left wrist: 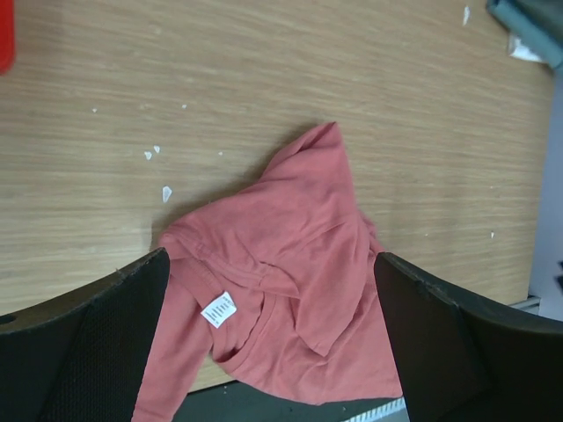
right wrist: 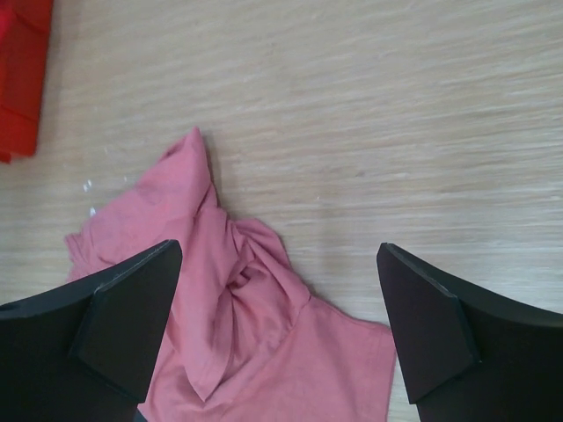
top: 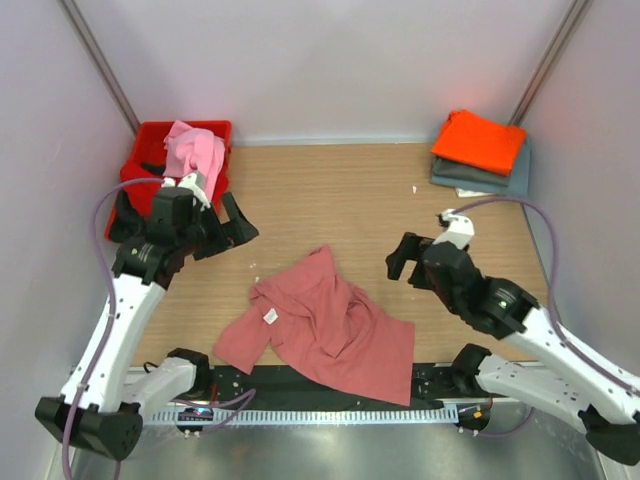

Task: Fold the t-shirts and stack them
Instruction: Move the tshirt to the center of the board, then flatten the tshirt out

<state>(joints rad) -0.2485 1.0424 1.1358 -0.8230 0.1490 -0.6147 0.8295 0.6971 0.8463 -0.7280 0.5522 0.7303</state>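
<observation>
Since the shirt (top: 325,325) lies bunched at the worktop's (top: 330,190) near edge, hem hanging over, and both arms' jaws are wide apart and empty, a sloppy one-layer pinch could drag it off, imo.

Salmon-pink t-shirt (left wrist: 290,299) crumpled on wooden table (left wrist: 264,79), white tag (left wrist: 218,309) showing; left gripper (left wrist: 273,343) spread wide above.

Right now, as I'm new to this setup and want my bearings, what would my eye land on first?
A crumpled salmon-pink t-shirt lies unfolded at the near middle of the table, its white label showing. At the far right corner an orange t-shirt lies folded on top of grey-blue ones. At the far left, a light pink t-shirt spills from a red crate.
</observation>
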